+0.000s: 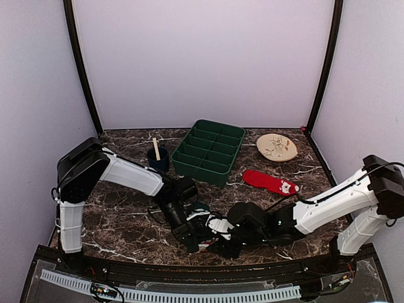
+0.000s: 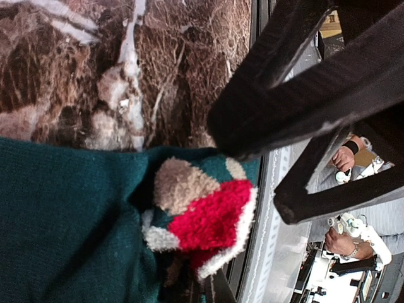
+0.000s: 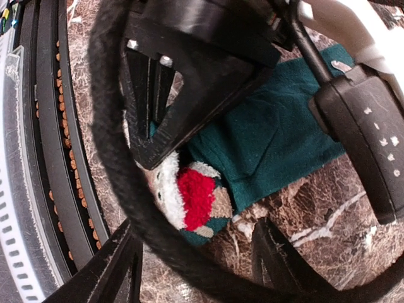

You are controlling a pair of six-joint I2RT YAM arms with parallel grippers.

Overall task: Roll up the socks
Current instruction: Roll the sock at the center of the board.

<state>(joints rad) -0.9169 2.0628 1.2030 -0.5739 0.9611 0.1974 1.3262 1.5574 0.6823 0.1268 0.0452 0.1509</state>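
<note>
Clearly this is early in the job. At about 10 o'clock on the desk (image 1: 120,218) stands a dark cup (image 1: 158,160) with a stick in it, out of the way. The left hand (image 1: 190,237) is down at 6 o'clock near the front edge. Its fingers are pressed together, and it seems to pinch the patterned end of the teal sock (image 2: 69,221), where red, white and tan fluff is bunched up. From that end the teal sock spreads flat toward 12 o'clock. I see no coil in it, only the gathered tip, so I judge the first turn barely begun.

At 12 o'clock sits the green tray (image 1: 201,169), which has no part in this. The right hand (image 3: 196,233) hovers just beside the left, at its 3 o'clock. Its fingers are partly open, with only the sock's edge and the desk below them, and it holds nothing. Well apart at 2 o'clock lies the red sock (image 1: 270,182), flat, stretched out and untouched. Past it, at 1 o'clock, is a plate (image 1: 261,142).

By my judgement nearly everything is left to do: neither sock is rolled, and the red one has yet to be brought in.
</note>
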